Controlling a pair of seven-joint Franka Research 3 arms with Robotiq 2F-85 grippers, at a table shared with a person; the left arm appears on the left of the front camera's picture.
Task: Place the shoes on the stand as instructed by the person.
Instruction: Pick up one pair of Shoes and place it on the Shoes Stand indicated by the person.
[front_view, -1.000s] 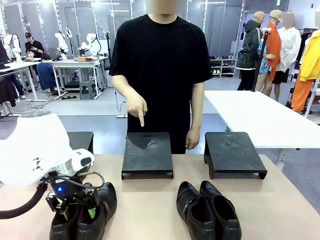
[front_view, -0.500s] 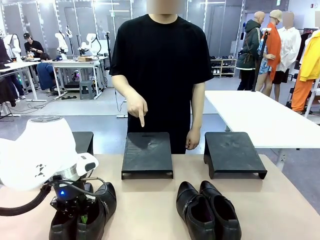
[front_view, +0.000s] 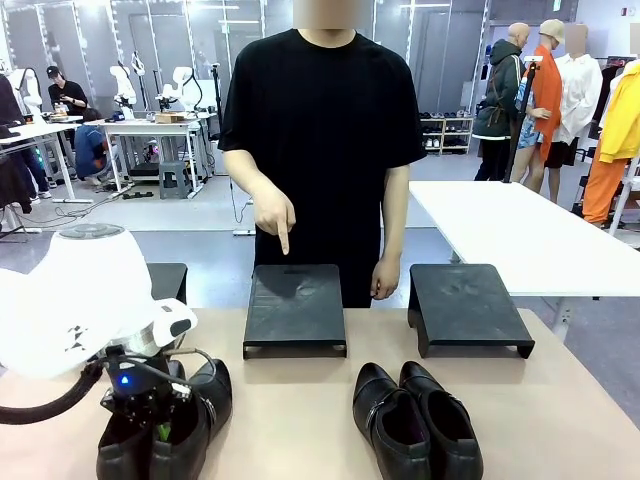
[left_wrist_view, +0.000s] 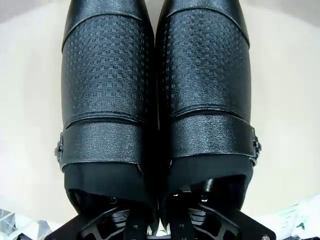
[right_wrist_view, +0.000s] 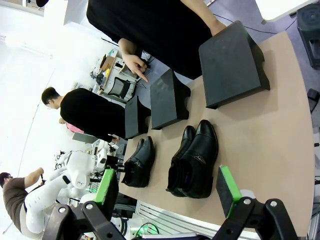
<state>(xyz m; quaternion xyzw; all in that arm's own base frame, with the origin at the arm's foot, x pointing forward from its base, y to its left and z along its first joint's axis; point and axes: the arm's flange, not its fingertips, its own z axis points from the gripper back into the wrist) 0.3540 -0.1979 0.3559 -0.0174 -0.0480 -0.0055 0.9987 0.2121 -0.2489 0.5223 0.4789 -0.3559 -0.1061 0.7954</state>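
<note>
Pointing at the middle stand (front_view: 295, 305), the person's hand (front_view: 272, 212) names the target; left fingers (front_view: 163, 432), one inside each shoe of the left pair (front_view: 211, 398) on the surface (front_view: 300, 420), pinch both together; right fingers (right_wrist_view: 106, 187) gape idle.

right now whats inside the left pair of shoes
The left gripper has its fingers inside the left pair of shoes, one in each opening, pinching the two inner walls between them. Dark lining shows around them. The fingertips and insoles are covered.

The tan table (front_view: 292, 425) holds three black stands (front_view: 295, 305) and two pairs of shoes (front_view: 415, 425)
</note>
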